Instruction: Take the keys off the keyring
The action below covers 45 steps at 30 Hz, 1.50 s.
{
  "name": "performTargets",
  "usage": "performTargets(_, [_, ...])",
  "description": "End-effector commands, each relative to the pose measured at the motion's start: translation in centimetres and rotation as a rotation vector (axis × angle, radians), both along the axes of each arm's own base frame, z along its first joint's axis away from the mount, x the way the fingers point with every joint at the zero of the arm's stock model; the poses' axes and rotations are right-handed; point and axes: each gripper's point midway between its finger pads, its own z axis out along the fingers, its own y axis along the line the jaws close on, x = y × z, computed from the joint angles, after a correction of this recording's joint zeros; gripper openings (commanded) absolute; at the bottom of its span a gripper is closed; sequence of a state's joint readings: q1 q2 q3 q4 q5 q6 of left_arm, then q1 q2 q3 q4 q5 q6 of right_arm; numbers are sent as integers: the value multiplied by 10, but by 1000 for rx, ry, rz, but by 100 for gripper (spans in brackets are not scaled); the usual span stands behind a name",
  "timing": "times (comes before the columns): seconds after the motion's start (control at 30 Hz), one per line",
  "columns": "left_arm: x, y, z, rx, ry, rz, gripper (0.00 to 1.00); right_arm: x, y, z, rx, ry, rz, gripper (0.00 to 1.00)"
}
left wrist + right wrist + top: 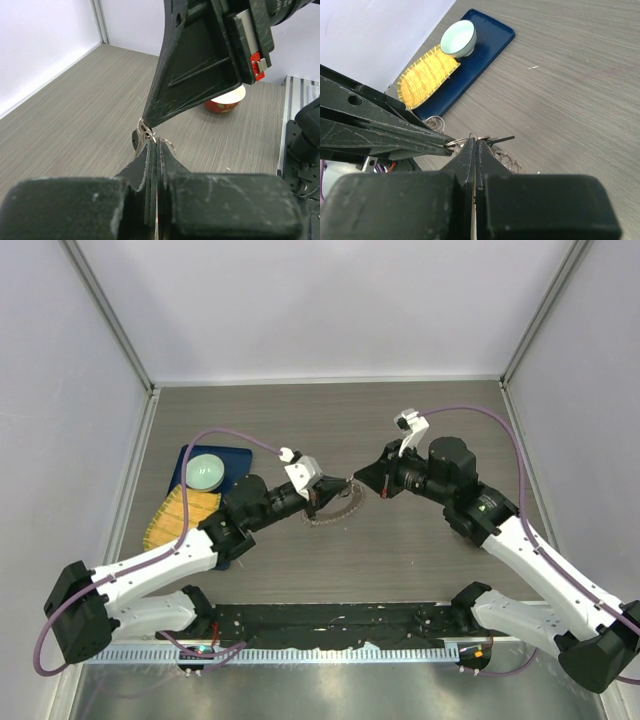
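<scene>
- Grey wood-grain table [420,430], boxed in by white walls.
- Keyring [338,510] is held up above the table centre, between the two meeting gripper tips.
- Left gripper [318,498]: jaws pressed together, at the ring's 10 o'clock edge, small wire loops [168,145] at its tip.
- Right gripper [354,481]: jaws likewise together, at the ring's 1 o'clock edge, tip almost touching the left one.
- Keys: too small to single out.
- Blue tray [235,458], carrying a pale dish [207,470] and a yellow woven basket, lies at 9 o'clock, well apart.
</scene>
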State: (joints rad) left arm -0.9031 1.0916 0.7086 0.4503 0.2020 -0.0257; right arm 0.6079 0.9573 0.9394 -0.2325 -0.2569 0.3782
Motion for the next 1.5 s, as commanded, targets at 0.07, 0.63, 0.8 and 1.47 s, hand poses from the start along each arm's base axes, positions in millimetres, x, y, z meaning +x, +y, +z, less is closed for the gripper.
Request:
performTargets(0.07, [-16,3,47,-121,-135,-64,0,-9,9,-2,-38,9,100,1])
performTargets(0.63, [-23,-1,38,-93,-167,-114,0,-16,20,8,26,-8,168,1])
performTargets(0.8, [-22,1,38,-91,-167,-102,0,-20,27,7,75,15,192,1])
performTargets(1.47, [-10,28,14,-36,-60,48,42,-23,20,26,110,-34,160,1])
